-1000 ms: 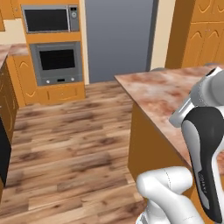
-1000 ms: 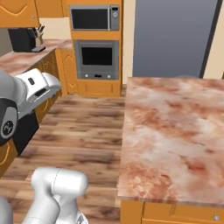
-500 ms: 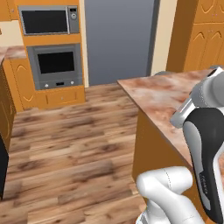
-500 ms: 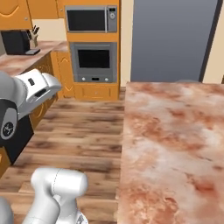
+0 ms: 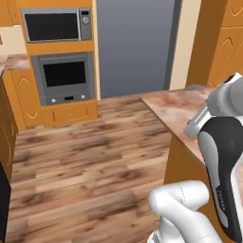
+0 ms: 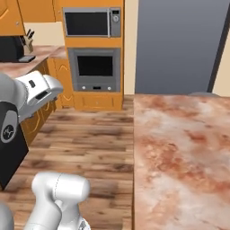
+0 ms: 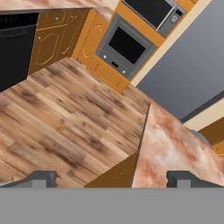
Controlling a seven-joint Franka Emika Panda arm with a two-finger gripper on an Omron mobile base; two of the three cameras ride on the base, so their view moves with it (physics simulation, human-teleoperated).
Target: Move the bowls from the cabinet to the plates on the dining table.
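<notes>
The gripper (image 7: 111, 178) hung with jaws apart and empty, the dining table (image 7: 175, 153) just below and ahead of it — seemingly mid-transit, next needing to find the bowls.

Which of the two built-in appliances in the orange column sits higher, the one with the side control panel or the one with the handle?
The microwave with the side control panel sits higher; the oven with the handle is directly beneath it.
</notes>
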